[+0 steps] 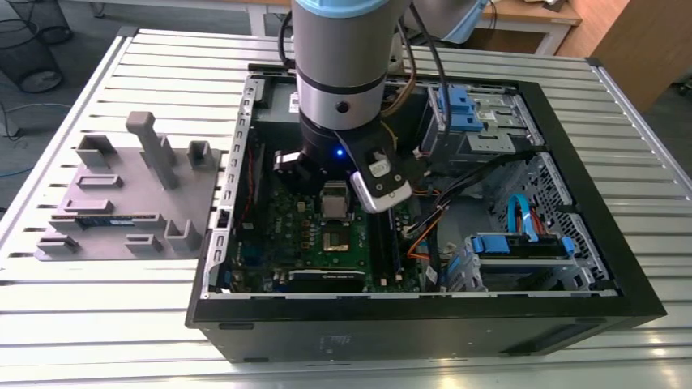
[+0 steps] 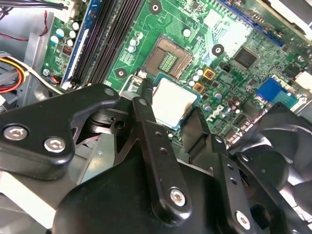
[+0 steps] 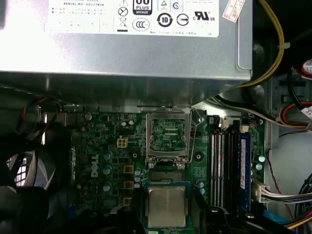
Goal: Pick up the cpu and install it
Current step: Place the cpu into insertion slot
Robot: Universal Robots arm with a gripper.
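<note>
On the gripper [image 2: 171, 108], fingers [image 2: 146, 107] are clenched on the cpu [image 2: 173, 97], held flat just beside the open socket [image 2: 168, 59]; frame [image 3: 167, 132] stands raised, apparently to admit it.

Robotics lab or test workshop. Slatted aluminium tabletop [image 1: 108, 324] carries an open PC case [image 1: 584, 308] and a grey fixture tray [image 1: 130, 174], frame left. Robot arm [image 1: 340, 65] top centre. Wire bin [image 1: 27, 49] upper left; wooden desks [image 1: 540, 16] upper right.
</note>
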